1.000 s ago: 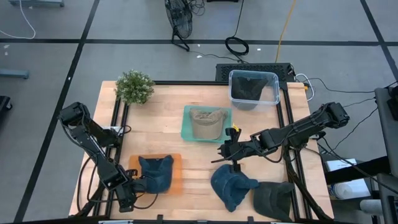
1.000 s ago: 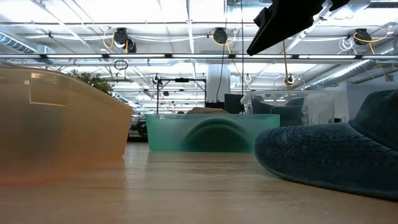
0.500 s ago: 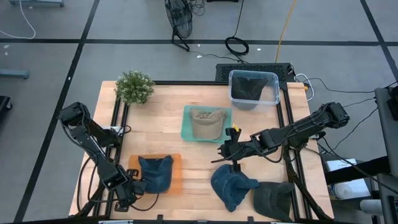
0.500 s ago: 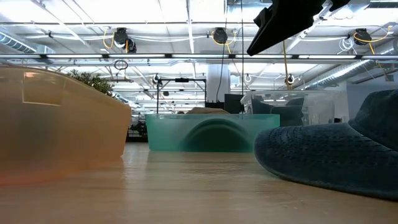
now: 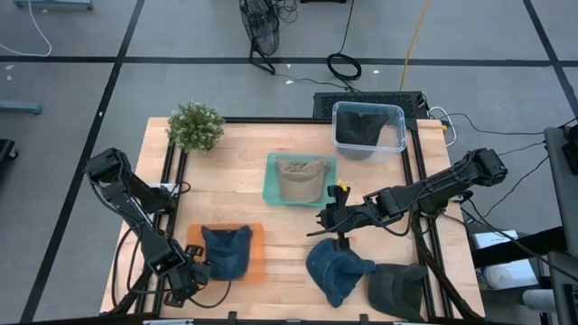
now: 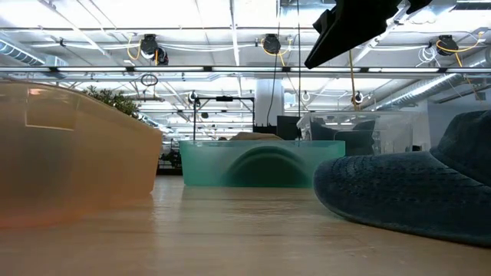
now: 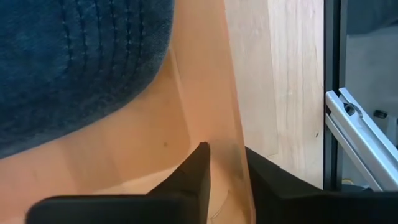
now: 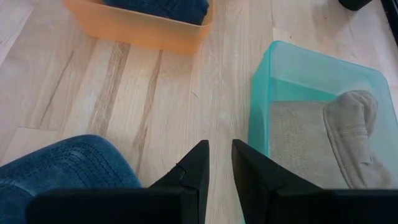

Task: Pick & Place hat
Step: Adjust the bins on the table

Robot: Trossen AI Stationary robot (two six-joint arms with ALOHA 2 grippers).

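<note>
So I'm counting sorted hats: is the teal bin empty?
No: in the high view the teal bin holds a tan hat, also seen in the right wrist view.

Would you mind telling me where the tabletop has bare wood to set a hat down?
Free: the wood between the plant and the teal bin, and the strip from the teal bin down to the orange bin. Crowded: the front right, where the blue hat and dark hat lie below the right claw.

free: bare table (image 5: 226,194) left-centre | blocked: plant (image 5: 195,125), green bin (image 5: 272,188)
</note>
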